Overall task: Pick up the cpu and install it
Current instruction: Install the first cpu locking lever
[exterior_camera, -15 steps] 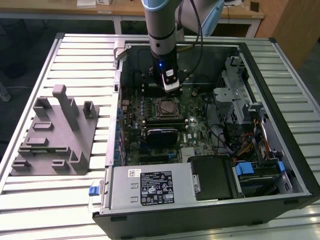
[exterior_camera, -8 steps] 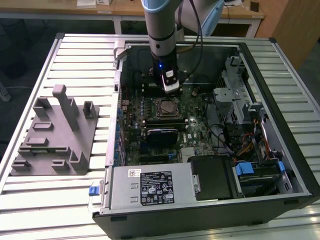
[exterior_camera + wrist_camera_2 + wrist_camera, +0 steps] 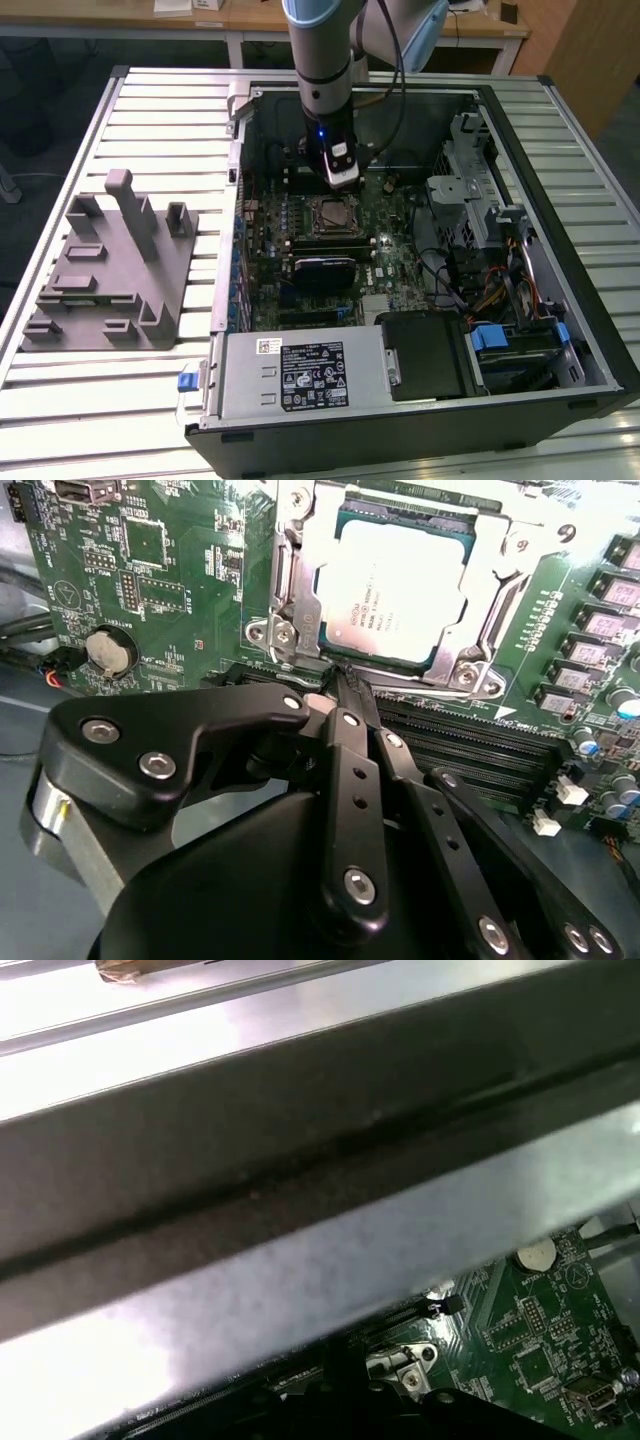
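The small flat square cpu [image 3: 395, 585], with a silvery metal top and a thin dark rim, lies seated inside the steel-framed socket [image 3: 283, 610] on the green motherboard [image 3: 150, 580] — mid-board, well apart from the walls of the open dark computer case [image 3: 400, 425] on the slatted metal table [image 3: 160, 110]. Open room lies above the board. The black claw [image 3: 338, 680] is pinched narrow and empty — its tips just beside the socket's edge.

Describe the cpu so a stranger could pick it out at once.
Inside the open black computer case, find the green motherboard. Near its middle, a silvery metal socket frame holds the cpu, a small flat square chip. Its smooth pale top contrasts with the cluttered green around it.
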Controlling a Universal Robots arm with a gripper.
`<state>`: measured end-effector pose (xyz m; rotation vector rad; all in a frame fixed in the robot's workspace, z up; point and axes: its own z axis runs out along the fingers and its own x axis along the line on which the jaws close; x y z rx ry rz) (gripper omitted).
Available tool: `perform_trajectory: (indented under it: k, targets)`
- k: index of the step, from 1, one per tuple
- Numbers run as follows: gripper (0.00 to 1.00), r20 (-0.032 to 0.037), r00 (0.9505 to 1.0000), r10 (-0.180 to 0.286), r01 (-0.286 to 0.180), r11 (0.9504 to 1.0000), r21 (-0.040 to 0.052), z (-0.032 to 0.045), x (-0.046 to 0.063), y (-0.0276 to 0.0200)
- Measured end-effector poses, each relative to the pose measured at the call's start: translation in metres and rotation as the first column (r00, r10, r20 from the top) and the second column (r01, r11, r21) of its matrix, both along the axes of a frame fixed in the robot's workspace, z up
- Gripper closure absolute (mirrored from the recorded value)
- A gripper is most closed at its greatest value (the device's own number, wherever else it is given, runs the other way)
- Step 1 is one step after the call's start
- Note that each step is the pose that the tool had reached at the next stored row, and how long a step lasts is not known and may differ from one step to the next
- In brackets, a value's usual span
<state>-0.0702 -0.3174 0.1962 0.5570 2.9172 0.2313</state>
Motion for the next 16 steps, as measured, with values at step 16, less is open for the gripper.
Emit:
perform_trajectory:
  k: [16]
  targets:
    - [0.89, 0.0014, 1.0000, 0.000, 0.000, 1.0000, -0.0016, 0.0059, 0.0001, -0.0006]
